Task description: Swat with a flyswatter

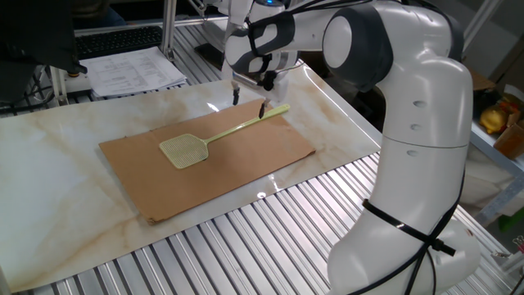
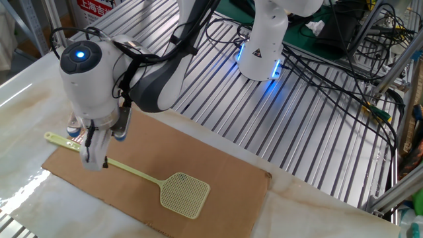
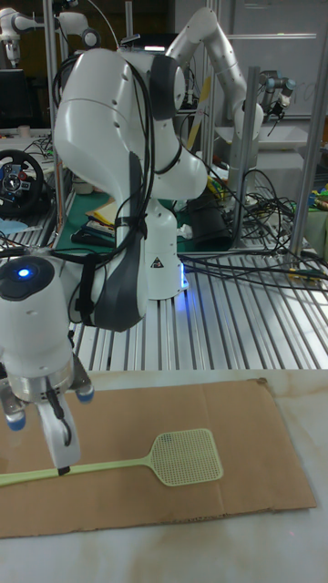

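The flyswatter (image 1: 214, 137) lies flat on the cardboard (image 1: 237, 176) on the tabletop (image 1: 57, 156). The end effector (image 1: 249, 98) stands over the far end of its handle, fingers spread apart, gripping nothing; the mesh head lies well away from it.

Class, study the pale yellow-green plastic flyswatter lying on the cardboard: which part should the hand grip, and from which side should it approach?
Probably grip the pale yellow-green plastic flyswatter on its thin handle near the end away from the mesh head, approaching from above. It lies flat on the brown cardboard sheet, so only top access suits; the hand hangs open over that end.
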You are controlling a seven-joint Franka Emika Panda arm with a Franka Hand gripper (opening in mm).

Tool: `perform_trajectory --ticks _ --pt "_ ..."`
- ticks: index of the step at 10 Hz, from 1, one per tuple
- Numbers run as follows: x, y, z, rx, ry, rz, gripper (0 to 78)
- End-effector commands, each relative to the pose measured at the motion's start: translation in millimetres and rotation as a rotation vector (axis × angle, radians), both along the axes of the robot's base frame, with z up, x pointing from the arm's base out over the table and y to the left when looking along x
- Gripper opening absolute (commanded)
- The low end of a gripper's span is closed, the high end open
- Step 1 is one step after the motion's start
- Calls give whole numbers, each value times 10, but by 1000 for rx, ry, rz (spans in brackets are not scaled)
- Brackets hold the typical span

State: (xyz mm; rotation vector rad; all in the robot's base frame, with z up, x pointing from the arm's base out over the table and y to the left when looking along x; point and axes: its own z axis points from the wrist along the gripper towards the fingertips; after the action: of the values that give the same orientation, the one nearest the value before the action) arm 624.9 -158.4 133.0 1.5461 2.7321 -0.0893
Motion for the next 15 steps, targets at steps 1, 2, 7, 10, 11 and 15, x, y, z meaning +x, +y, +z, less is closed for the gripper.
perform_trajectory --ticks 1,2,7,10,11,15 --pt "-73 464 264 5 15 401 774" --pt "-85 562 320 7 22 449 774" --pt "-161 920 555 28 47 652 774" --pt "-206 1006 616 31 51 744 774" --pt "-209 1045 650 32 52 752 774" --pt "-271 1209 792 40 63 801 774"
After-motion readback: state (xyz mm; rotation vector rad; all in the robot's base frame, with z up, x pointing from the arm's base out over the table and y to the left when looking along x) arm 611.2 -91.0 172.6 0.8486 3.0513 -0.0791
